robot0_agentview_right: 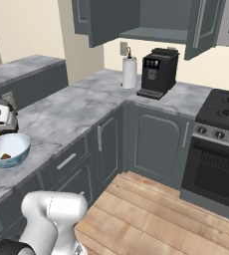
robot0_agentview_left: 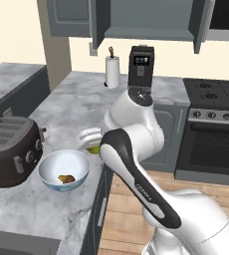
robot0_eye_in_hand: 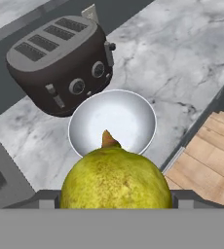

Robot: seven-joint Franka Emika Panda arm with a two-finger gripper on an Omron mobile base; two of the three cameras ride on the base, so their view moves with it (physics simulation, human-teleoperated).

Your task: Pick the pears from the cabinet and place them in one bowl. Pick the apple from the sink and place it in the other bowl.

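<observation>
My gripper (robot0_agentview_left: 90, 141) is shut on the yellow-green pear (robot0_eye_in_hand: 116, 177), which hangs just above and beside the white and pale blue bowl (robot0_agentview_left: 51, 180). The hand view looks past the pear into that bowl (robot0_eye_in_hand: 128, 116). A brownish-red pear (robot0_agentview_left: 66, 178) lies inside the bowl (robot0_agentview_right: 14, 154) and is also seen from the right (robot0_agentview_right: 6, 156). The dark grey cabinet (robot0_agentview_left: 146, 20) stands open overhead, its shelf bare. The sink's corner (robot0_agentview_left: 17, 244) lies at the lower left. The apple and the clear bowl are out of view.
A dark toaster (robot0_agentview_left: 12, 149) sits right beside the bowl on the marble counter (robot0_agentview_left: 76, 104). A paper towel roll (robot0_agentview_left: 112, 70) and a coffee machine (robot0_agentview_left: 140, 67) stand at the back. A stove (robot0_agentview_left: 216, 94) is to the right, above the wooden floor (robot0_agentview_right: 151, 219).
</observation>
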